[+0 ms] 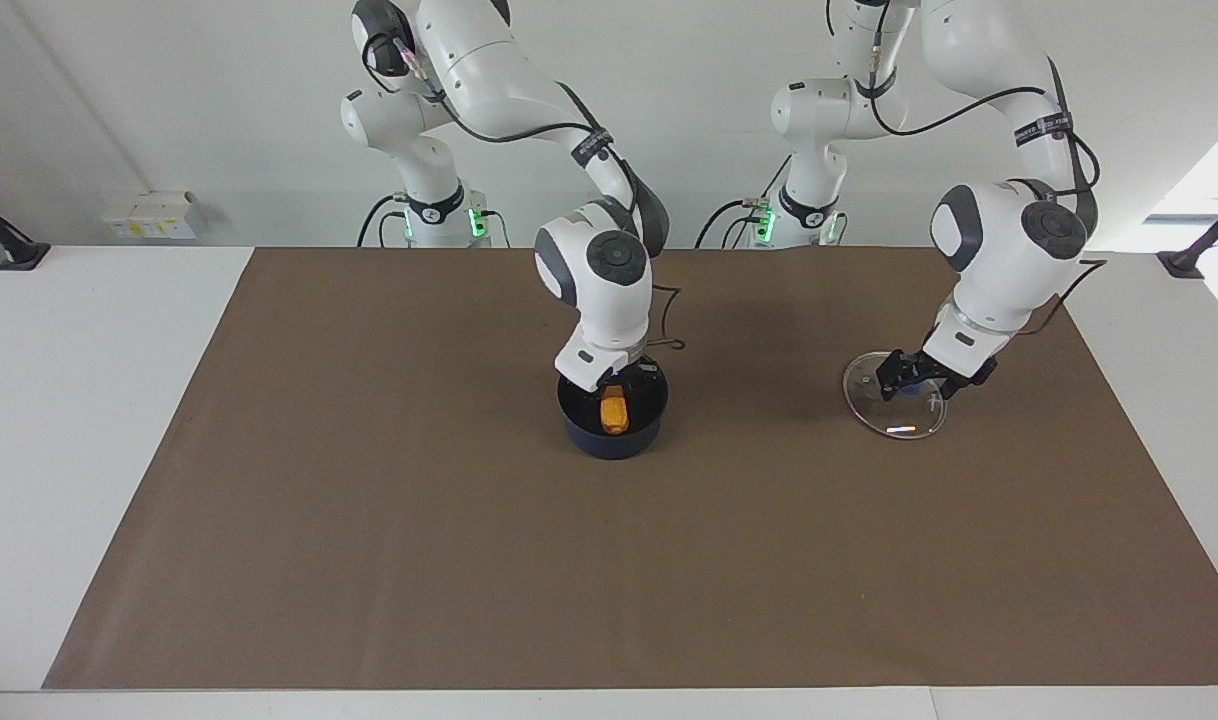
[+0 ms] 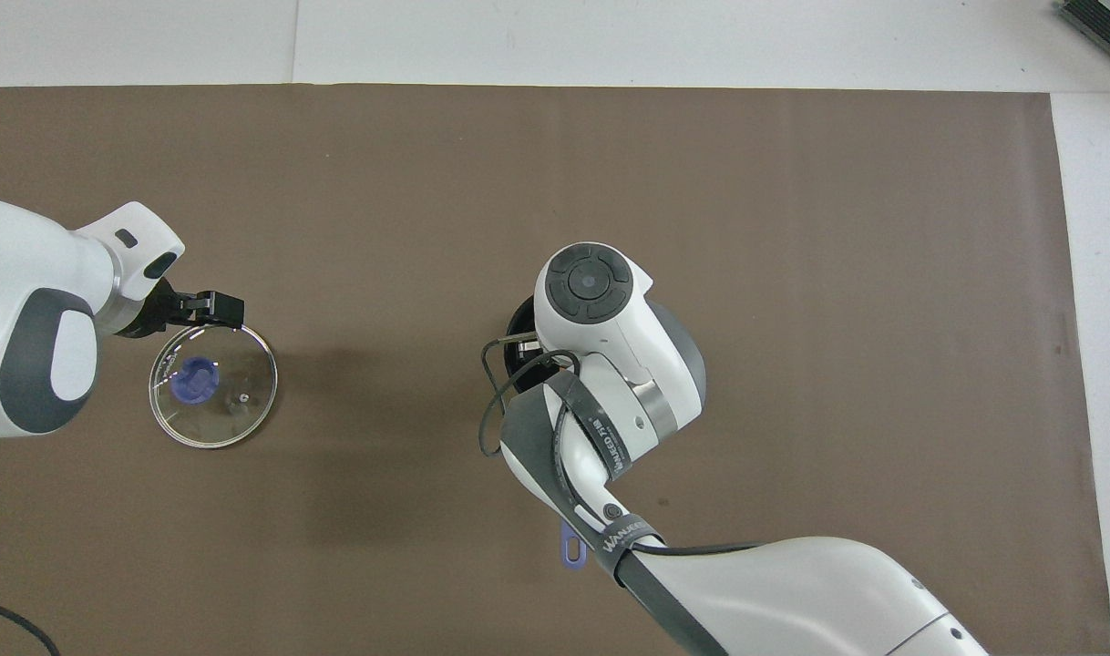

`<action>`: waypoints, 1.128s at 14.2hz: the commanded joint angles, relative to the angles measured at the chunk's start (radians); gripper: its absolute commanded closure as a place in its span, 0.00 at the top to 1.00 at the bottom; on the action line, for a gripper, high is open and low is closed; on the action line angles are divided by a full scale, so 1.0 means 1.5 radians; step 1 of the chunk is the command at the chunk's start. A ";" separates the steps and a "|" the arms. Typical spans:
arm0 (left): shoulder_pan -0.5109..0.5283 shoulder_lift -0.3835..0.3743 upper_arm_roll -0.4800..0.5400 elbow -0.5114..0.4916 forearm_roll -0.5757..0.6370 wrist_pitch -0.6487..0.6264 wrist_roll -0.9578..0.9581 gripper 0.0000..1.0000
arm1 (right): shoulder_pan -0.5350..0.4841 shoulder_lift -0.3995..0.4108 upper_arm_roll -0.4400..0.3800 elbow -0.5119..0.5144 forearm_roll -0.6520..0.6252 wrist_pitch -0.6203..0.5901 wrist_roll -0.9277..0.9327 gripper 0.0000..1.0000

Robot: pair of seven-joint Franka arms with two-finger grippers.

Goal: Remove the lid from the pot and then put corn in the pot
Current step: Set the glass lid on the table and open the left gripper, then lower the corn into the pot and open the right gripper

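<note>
Two arms worked over a brown mat point(image 1: 369, 550) that covered most of the white table point(image 1: 69, 400). Pot point(image 1: 612, 438) sat mid-mat, dark blue w/ black inside; in the overhead view only a sliver of its rim point(image 2: 516, 321) and the tip of its long handle point(image 2: 570, 549) showed past the right arm, handle pointing toward the robots. Lid point(image 1: 894, 394) lay flat on the mat well apart from the pot, toward the left arm's end of the table, blue knob point(image 2: 196, 379) up and uncovered. Corn point(image 1: 614, 411) was in the pot, orange-yellow, lying flat just under the right gripper point(image 1: 619, 384). Right gripper was down at the pot's mouth, right above the corn; couldn't tell whether its fingers were together or apart, nor whether they touched the corn. Left gripper point(image 1: 904, 379) hung just over the lid, fingers apart, holding nothing, off the knob; seen from above it point(image 2: 210, 308) sat at the lid's edge farther from the robots.
</note>
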 commanded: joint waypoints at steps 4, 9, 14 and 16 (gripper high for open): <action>-0.017 0.025 0.005 0.116 -0.006 -0.118 -0.023 1.00 | -0.001 -0.018 0.003 -0.004 0.013 -0.003 -0.007 1.00; -0.017 -0.050 0.003 0.130 -0.004 -0.207 -0.022 1.00 | -0.038 -0.110 -0.005 -0.006 0.004 -0.039 -0.006 1.00; -0.010 -0.072 0.003 0.217 -0.001 -0.341 -0.005 1.00 | -0.114 -0.200 -0.005 -0.004 -0.030 -0.112 -0.041 1.00; -0.008 -0.076 0.011 0.244 0.001 -0.377 0.013 1.00 | -0.146 -0.241 -0.005 -0.004 -0.030 -0.161 -0.070 1.00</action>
